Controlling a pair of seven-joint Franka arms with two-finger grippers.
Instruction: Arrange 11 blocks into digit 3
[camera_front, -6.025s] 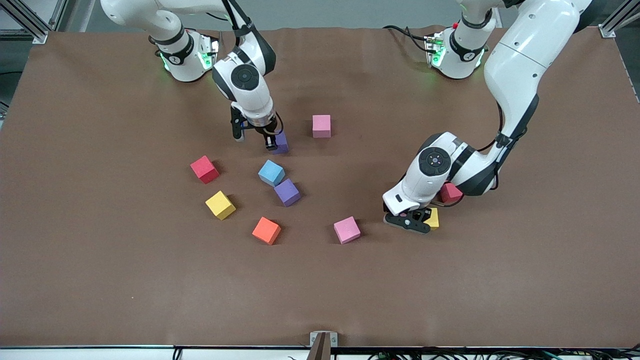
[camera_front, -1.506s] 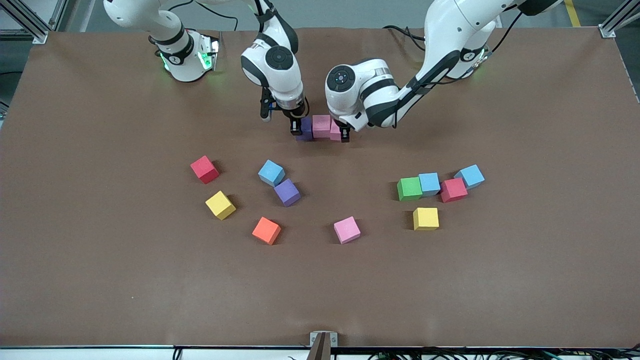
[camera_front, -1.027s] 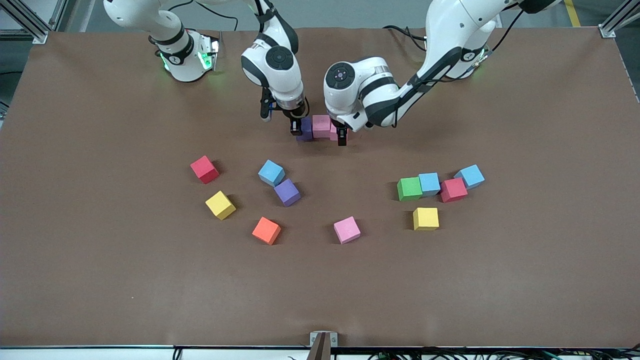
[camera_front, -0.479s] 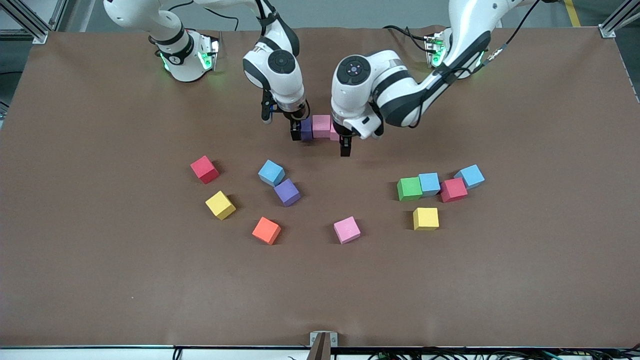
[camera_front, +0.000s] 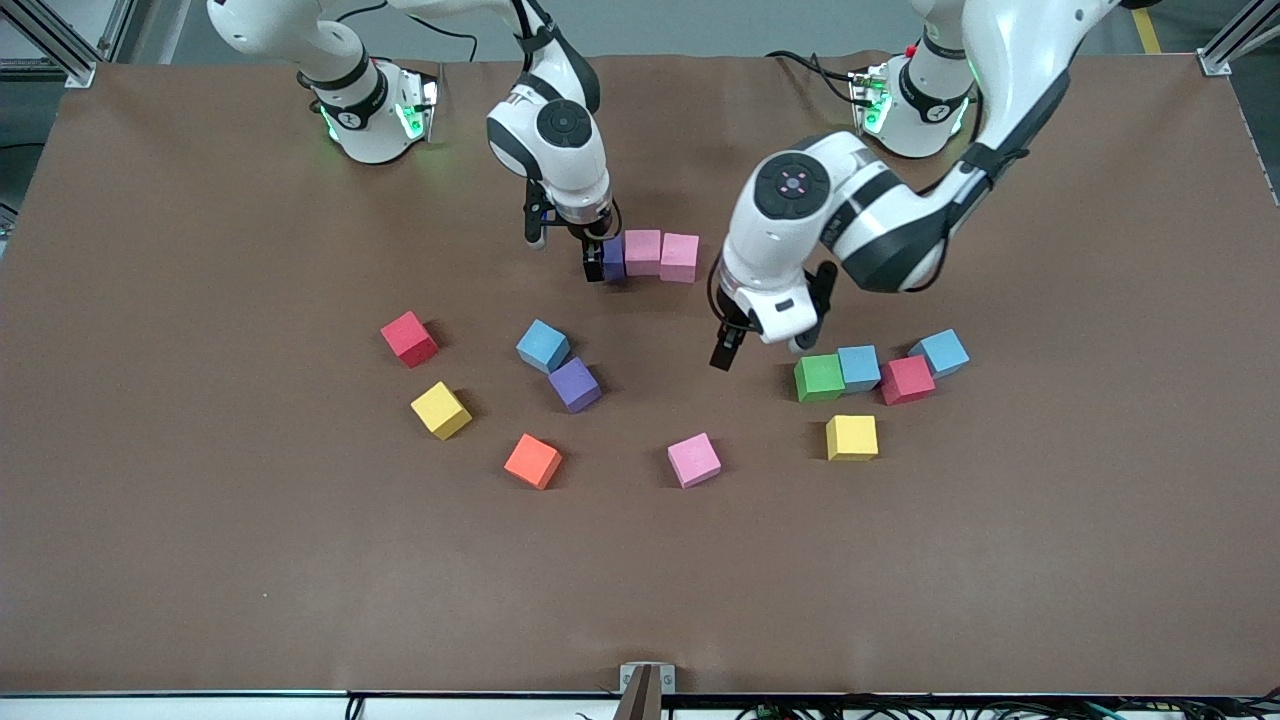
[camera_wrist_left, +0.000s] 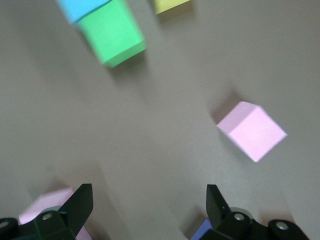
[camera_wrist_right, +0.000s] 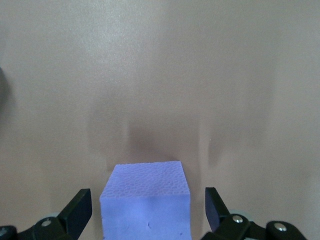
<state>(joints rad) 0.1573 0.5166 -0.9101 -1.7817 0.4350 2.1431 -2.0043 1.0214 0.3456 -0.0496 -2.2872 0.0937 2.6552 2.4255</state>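
**Top bar of three laid, eleven blocks left**

A purple block (camera_front: 614, 257) and two pink blocks (camera_front: 643, 251) (camera_front: 679, 257) sat touching in a row near the robots' end of the desk (camera_front: 200, 560), probably the first short bar of the digit (the column and two other bars were not yet begun). The right tool (camera_front: 566, 254) straddled the purple block with its fingers released, gripping nothing. The left tool (camera_front: 760, 345) hung spread and empty over bare desk beside the green block (camera_front: 818, 378). The loose blocks lay scattered nearer the front camera, an orange block (camera_front: 532, 461) among them. The desk wore a plain brown matte cover, with metal framing at its corners.
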